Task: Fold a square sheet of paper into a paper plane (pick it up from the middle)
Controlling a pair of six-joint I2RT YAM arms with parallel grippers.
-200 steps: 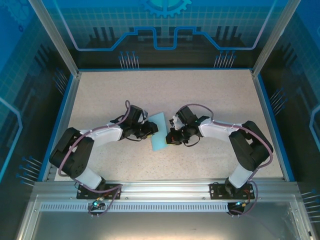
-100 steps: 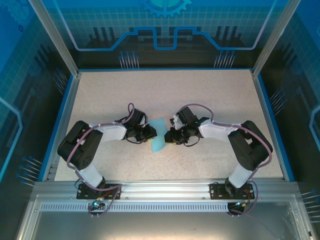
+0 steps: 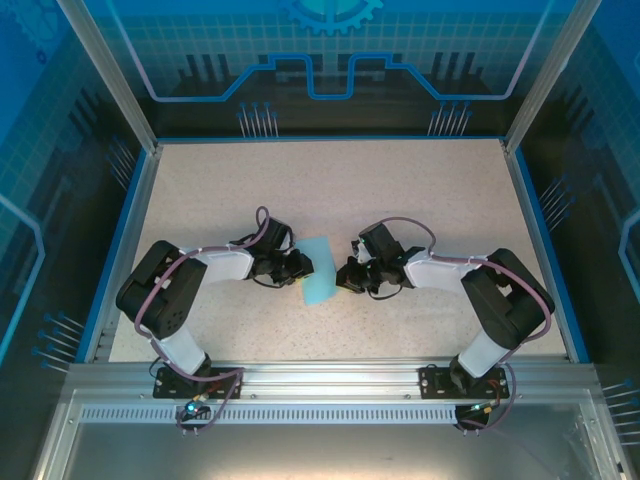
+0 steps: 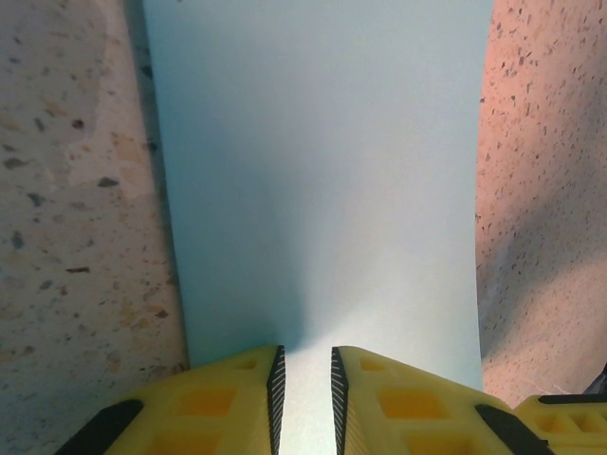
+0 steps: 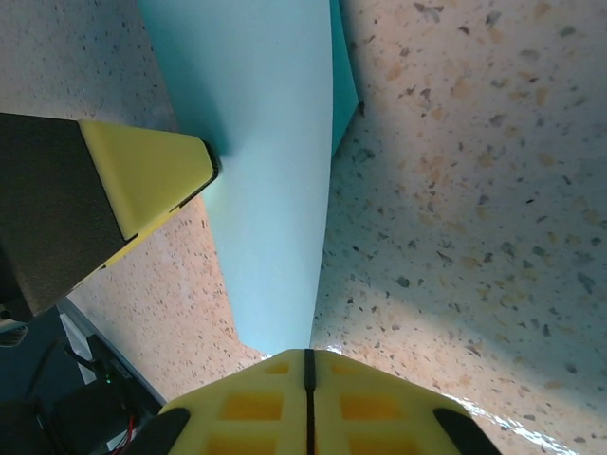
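Standing here I see the far half of the table point(image 3: 330, 185) wide open for a reach, but the middle is crowded, the left gripper point(image 3: 304, 268) and right gripper point(image 3: 344, 280) hemming the sheet of paper point(image 3: 318, 272) from both sides, and the left arm point(image 3: 160, 300) and right arm point(image 3: 505, 295) bar the near corners.

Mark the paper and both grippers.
square sheet of paper point(image 3: 318, 274): top external view, sheet's middle.
left gripper point(image 4: 303, 358): left wrist view, gap between fingertips.
right gripper point(image 5: 306, 355): right wrist view, seam between fingertips.
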